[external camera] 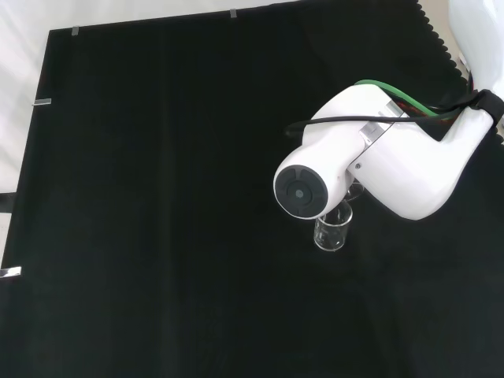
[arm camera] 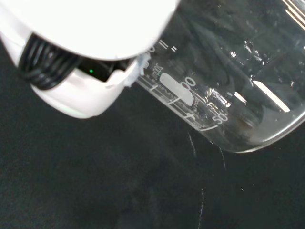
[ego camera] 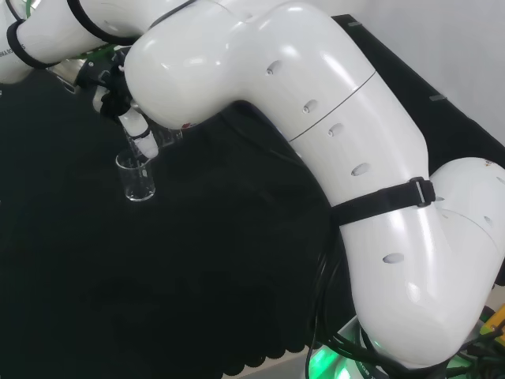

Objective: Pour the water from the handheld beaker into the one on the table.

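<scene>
Your hand point(ego camera: 130, 118) grips a tilted beaker point(arm camera: 228, 81), fingers curled on it, above the table beaker point(ego camera: 138, 180).

Bright even light; glare streaks the tilted beaker point(arm camera: 228, 81), the hand point(arm camera: 81, 90) blurred.

The held beaker point(arm camera: 228, 86) bears white graduation marks, some digits readable.

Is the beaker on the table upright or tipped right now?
Upright. In the head view the beaker on the table stands on its base on the black cloth, rim up; the front view agrees.
</scene>
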`<state>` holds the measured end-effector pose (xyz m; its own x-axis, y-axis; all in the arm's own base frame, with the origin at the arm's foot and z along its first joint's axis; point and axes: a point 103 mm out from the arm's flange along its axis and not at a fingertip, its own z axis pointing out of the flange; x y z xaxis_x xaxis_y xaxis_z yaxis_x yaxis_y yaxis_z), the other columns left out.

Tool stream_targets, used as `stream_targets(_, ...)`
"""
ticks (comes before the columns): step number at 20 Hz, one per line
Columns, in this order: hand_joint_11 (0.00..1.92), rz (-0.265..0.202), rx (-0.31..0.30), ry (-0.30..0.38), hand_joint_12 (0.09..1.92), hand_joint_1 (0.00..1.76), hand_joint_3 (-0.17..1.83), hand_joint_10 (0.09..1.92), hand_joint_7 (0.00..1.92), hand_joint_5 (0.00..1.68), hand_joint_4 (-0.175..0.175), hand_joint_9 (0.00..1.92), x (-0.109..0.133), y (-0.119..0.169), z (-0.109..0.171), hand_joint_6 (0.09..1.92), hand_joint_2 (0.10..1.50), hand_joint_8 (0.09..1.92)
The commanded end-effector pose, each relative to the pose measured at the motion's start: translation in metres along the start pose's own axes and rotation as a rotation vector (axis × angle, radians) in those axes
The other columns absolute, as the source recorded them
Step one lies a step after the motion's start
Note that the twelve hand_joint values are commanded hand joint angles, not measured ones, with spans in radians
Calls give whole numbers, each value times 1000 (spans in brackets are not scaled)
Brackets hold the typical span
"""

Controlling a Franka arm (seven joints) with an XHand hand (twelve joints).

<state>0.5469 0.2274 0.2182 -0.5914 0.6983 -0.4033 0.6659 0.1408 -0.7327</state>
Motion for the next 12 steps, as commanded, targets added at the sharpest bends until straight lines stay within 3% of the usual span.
stream_targets(1, 1027, 1, -14, 10, 834, 1450, 935, 840, 1462, 1246, -175, 1347, -1, -1, -1, 660, 463, 521)
stream_targets(12, 1026, -28, -177, 103, 833, 1450, 935, 840, 1463, 1246, -175, 1347, -14, -16, -4, 660, 463, 520)
